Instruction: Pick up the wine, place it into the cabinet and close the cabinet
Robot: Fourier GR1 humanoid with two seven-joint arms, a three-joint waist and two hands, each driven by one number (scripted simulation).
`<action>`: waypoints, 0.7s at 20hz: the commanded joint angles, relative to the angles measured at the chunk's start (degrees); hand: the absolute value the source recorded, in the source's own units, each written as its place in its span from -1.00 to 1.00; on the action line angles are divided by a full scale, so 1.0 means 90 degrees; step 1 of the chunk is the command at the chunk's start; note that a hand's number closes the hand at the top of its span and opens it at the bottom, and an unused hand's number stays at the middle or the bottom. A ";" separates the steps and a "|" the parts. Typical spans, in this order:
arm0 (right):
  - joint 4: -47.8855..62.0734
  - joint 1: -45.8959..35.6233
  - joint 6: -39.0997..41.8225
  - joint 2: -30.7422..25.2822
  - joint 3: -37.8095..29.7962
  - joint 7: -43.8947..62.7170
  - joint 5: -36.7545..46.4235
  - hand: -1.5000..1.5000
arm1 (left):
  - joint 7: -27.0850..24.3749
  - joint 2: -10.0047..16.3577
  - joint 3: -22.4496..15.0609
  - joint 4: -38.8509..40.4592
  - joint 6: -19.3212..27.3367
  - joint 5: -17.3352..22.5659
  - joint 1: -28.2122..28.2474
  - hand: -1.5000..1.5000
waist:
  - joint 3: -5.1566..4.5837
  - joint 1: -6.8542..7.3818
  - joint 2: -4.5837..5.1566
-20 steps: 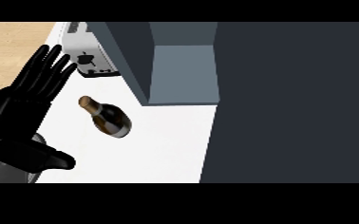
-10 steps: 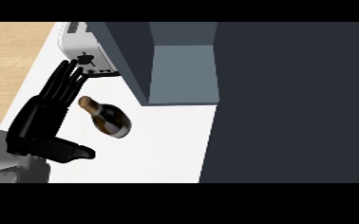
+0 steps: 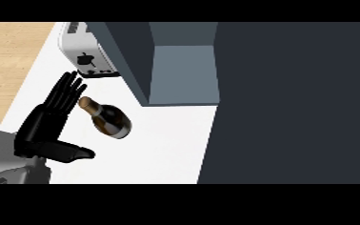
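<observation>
Your left hand [image 3: 48, 124] is spread open beside the wine [image 3: 111, 120].
The wine stands upright on the counter [image 3: 162, 148]. It looks heavy, slippery and breakable, so grab its fat middle, not the neck.

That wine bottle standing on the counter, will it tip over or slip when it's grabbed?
The wine bottle stands upright on the counter, so a nudge would probably tip it over. It looks like dark, glossy glass: likely rigid, slippery and breakable. The left hand, open beside it, may do best wrapping the wide body.
</observation>
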 commanded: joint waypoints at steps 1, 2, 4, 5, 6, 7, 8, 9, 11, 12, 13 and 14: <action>-0.1073 0.0511 -0.0036 -0.0286 0.0280 0.0092 0.0832 -1.00 | -0.0409 0.0110 0.0071 0.0630 -0.0111 -0.0250 -0.0186 -1.00 | 0.0006 -0.0013 0.0004; -0.1191 -0.0226 -0.0165 -0.0202 -0.0050 0.1008 0.0798 -1.00 | -0.0624 0.0123 0.0075 0.0582 -0.0264 -0.0249 0.0153 -1.00 | -0.0005 0.0038 0.0002; -0.1196 0.0213 -0.0170 -0.0343 0.0226 0.0475 0.0887 -1.00 | -0.0753 0.0024 0.0045 0.1102 -0.0102 -0.0433 -0.0218 -1.00 | 0.0001 -0.0025 0.0002; -0.1250 0.0070 -0.0136 -0.0374 -0.0061 0.0510 0.0569 -1.00 | -0.1133 0.0011 0.0021 0.1490 -0.0220 -0.0554 -0.0266 -1.00 | 0.0000 -0.0033 0.0014; -0.1194 0.0084 -0.0269 -0.0308 0.0256 0.0575 0.0898 -1.00 | -0.1067 -0.0108 -0.0029 0.1511 0.0037 -0.0693 -0.0340 -1.00 | -0.0001 -0.0029 0.0004; -0.1127 0.0158 -0.0236 -0.0353 0.0172 0.0286 0.0801 -1.00 | -0.0936 -0.0009 -0.0011 0.1443 -0.0147 -0.0551 -0.0282 -1.00 | 0.0004 -0.0001 0.0004; -0.1054 -0.0033 -0.0358 -0.0303 0.0380 0.0583 0.1030 -1.00 | -0.1351 0.0184 0.0129 0.2086 -0.0359 -0.0629 -0.0375 -1.00 | -0.0006 -0.0039 0.0007; -0.1138 0.0061 -0.0377 -0.0332 0.0456 0.0476 0.1004 -1.00 | -0.1427 0.0035 0.0005 0.2081 -0.0158 -0.0815 -0.0494 -1.00 | -0.0002 -0.0039 0.0004; -0.1441 0.0247 -0.0346 -0.0557 0.0252 0.0622 0.0772 -1.00 | -0.1501 -0.0158 -0.0152 0.2075 -0.0006 -0.0977 -0.0341 -1.00 | 0.0004 -0.0024 -0.0003; -0.1461 -0.0032 -0.0407 -0.0479 0.0060 0.0770 0.0653 -1.00 | -0.1526 0.0050 0.0037 0.2290 -0.0204 -0.0811 -0.0499 -1.00 | 0.0001 -0.0016 0.0002; -0.1136 0.0058 -0.0292 -0.0489 0.0018 0.0418 0.0525 -1.00 | -0.1815 -0.0074 -0.0024 0.2577 0.0036 -0.1074 -0.0641 -1.00 | 0.0005 0.0010 0.0018; -0.1382 0.0336 -0.0313 -0.0690 0.0172 0.0387 0.0724 -1.00 | -0.1645 -0.0001 0.0125 0.2641 -0.0021 -0.0883 -0.0653 -1.00 | 0.0005 -0.0032 0.0004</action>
